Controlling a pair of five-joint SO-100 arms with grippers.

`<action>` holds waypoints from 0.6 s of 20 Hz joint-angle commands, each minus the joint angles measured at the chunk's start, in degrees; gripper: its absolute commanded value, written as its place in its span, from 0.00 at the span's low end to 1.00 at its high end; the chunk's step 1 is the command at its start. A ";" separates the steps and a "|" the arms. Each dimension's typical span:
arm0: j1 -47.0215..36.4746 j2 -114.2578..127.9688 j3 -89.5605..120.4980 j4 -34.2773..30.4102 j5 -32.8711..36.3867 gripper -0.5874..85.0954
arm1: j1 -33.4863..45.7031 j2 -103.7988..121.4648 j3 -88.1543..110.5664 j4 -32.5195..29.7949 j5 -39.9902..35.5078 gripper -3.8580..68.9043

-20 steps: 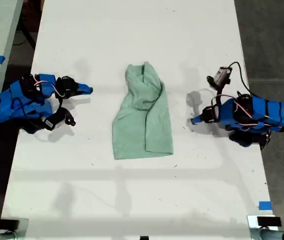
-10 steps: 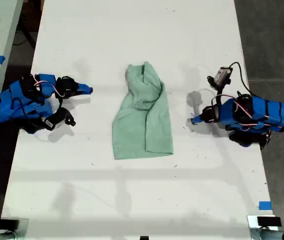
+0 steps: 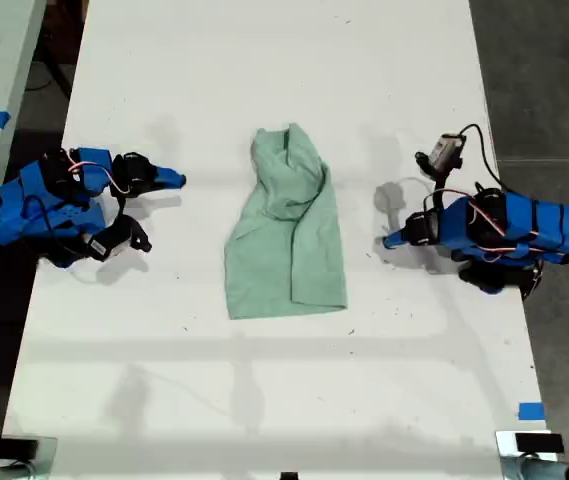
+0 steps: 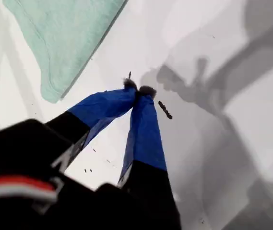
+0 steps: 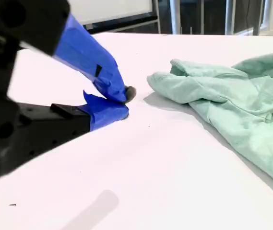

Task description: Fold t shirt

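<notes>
- The t shirt (image 3: 286, 235) lies in the middle of the white worktop (image 3: 264, 60), between my two arms and touched by neither. It is narrow and bunched at the end towards the exterior view's top, and wider and flatter towards that view's bottom.
- My first hand (image 3: 389, 240) sits on the exterior view's right, near the shirt's long edge but apart from it. Its wrist view shows the tips pressed together on nothing (image 4: 138, 91), with a hemmed corner of the shirt (image 4: 59, 33) a little way off.
- My second hand (image 3: 177, 180) sits on the exterior view's left, clenched and empty too (image 5: 123, 101). It rests low over the worktop, with the rumpled narrow end of the shirt (image 5: 232, 105) just ahead of it.
- I judge that the cloth is already doubled lengthwise, and no grasp is under way.
- If a further fold is wanted, the next move calls for a hand to release and take an end of the shirt. It must pinch every layer together, then carry that end over to the other.
- The bunched end may need smoothing, or the fold will sit crooked.
</notes>
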 commanded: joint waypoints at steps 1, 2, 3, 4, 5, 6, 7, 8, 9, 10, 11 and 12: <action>-0.18 0.62 2.11 0.18 -0.70 0.00 | -0.18 0.62 3.52 0.09 -0.26 0.07; -0.18 0.62 2.11 0.18 -0.70 0.00 | -0.26 0.62 3.52 0.09 -0.18 0.07; -0.18 0.62 2.11 0.18 -0.70 0.00 | -0.35 0.62 3.52 0.09 -0.09 0.07; -0.18 0.62 2.11 0.18 -0.70 0.00 | -0.26 0.62 3.52 0.09 -0.09 0.07; -0.18 0.62 2.11 0.18 -0.70 0.00 | -0.09 0.62 3.52 0.09 -0.26 0.07; -0.18 0.62 2.11 0.18 -0.70 0.00 | -0.18 0.62 3.52 0.09 -0.26 0.07; -0.18 0.62 2.11 0.18 -0.70 0.00 | -0.35 0.62 3.52 0.09 0.00 0.07; -0.18 0.62 2.11 0.18 -0.62 0.00 | -0.35 0.62 3.52 0.09 0.00 0.07; -0.18 0.62 2.11 0.18 -0.62 0.00 | -0.18 0.62 3.52 0.09 -0.18 0.07; -0.18 0.62 2.11 0.18 -0.62 0.00 | -0.09 0.62 3.52 0.09 -0.18 0.07; -0.18 0.62 2.11 0.18 -0.62 0.00 | -0.35 0.62 3.52 0.09 0.00 0.07; -0.18 0.62 2.11 0.18 -0.62 0.00 | -0.35 0.62 3.52 0.09 0.09 0.07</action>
